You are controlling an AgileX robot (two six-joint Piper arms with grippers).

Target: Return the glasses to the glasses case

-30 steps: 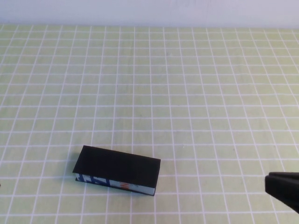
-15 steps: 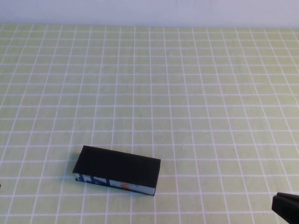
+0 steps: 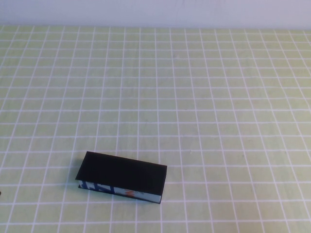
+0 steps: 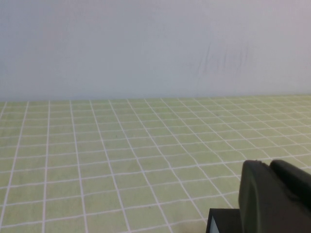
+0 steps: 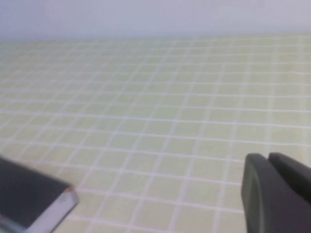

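The glasses case [image 3: 121, 176] lies shut on the green checked cloth at the front left, black lid up and its blue, white and orange printed side facing me. The glasses are out of view. My left gripper [image 4: 268, 165] is shut and empty, just on the near side of a corner of the case [image 4: 222, 221]. My right gripper [image 5: 267, 157] is shut and empty, high over the cloth well to the right of the case [image 5: 29, 199]. Neither gripper shows in the high view.
The green cloth with white grid lines [image 3: 194, 97] covers the whole table. A plain pale wall [image 3: 155, 12] runs along the far edge.
My right gripper has drawn back toward me, sliding out of the high view at the lower right corner. The case has not moved.
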